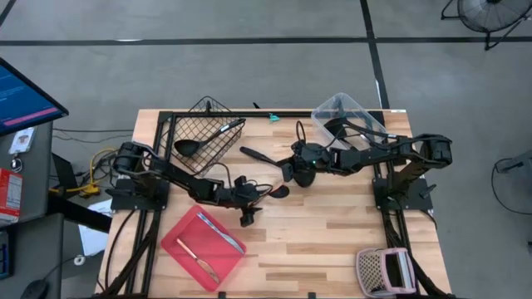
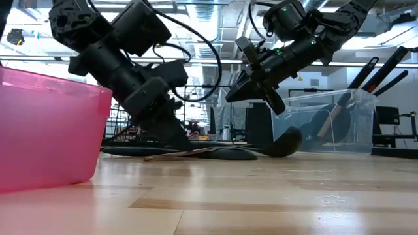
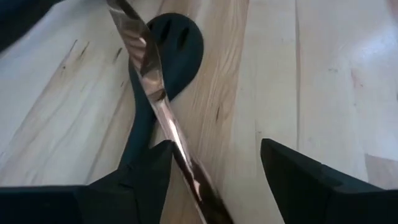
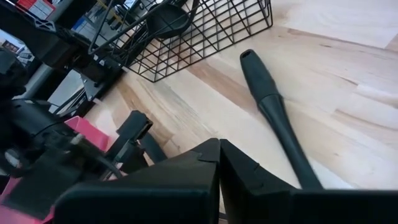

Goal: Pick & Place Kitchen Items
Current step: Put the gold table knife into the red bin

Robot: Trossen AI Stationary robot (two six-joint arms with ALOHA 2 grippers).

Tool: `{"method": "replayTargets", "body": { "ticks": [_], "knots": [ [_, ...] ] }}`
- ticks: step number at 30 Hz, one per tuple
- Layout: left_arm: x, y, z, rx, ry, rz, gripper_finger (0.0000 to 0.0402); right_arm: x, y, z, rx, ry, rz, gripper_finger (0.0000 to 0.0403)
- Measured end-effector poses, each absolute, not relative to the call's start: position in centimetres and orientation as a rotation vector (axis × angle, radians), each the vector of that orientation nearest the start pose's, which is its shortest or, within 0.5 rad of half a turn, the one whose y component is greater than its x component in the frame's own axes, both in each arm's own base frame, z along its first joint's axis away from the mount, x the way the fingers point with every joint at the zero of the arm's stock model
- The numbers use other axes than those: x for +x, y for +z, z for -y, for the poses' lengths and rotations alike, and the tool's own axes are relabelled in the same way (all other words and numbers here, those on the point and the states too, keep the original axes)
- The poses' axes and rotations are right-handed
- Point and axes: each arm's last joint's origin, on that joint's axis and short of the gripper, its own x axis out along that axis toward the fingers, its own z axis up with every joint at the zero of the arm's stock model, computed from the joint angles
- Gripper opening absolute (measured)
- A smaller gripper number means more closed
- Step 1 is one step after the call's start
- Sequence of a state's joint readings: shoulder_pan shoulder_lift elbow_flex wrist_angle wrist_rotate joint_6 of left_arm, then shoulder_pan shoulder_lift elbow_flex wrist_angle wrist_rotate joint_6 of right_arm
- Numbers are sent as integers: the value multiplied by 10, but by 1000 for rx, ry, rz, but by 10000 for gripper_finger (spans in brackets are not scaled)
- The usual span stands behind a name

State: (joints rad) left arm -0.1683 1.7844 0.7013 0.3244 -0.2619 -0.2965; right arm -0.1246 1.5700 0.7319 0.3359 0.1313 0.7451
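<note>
Copper cutlery (image 3: 163, 115) lies between the spread fingers of the left gripper (image 3: 214, 171), low over the bench (image 1: 332, 232), crossing a black slotted spoon (image 3: 171, 56). Past the spoon, toward the wire basket (image 1: 208, 129), the right gripper (image 4: 219, 165) hovers closed and empty. A ladle (image 1: 204, 141) rests in that basket.

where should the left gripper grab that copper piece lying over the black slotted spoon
Probably on the slim handle of the copper cutlery, clear of the black slotted spoon under it. It lies propped across the spoon, so come straight down with one finger either side of the handle. The left gripper already stands open astride it.
</note>
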Motion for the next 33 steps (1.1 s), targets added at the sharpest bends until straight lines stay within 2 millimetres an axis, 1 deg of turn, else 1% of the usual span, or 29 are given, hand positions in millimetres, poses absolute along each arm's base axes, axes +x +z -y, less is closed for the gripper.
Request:
{"method": "replayTargets", "body": {
  "ticks": [3,8,12,14,18,19,23,26,29,33],
  "knots": [
    [307,103,41,-132,221,-770,211,310,179,43,712,-423,-388,0],
    [307,91,36,-157,250,-826,154,310,179,43,709,-421,-387,0],
    [307,90,36,-156,257,-834,117,310,180,43,705,-417,-383,0],
    [307,90,36,-157,258,-838,91,310,180,43,704,-416,-380,0],
    [306,90,36,-162,255,-846,22,310,180,43,704,-416,-380,0],
    [306,90,36,-161,255,-845,16,310,180,43,704,-416,-380,0],
    [306,91,36,-162,251,-845,15,311,180,43,704,-414,-375,0],
    [305,98,37,-172,234,-832,15,310,183,43,705,-411,-366,0],
    [302,108,36,-163,231,-820,14,308,191,42,706,-399,-331,0],
    [299,124,33,-166,246,-784,14,304,208,42,686,-372,-269,0]
  ]
}}
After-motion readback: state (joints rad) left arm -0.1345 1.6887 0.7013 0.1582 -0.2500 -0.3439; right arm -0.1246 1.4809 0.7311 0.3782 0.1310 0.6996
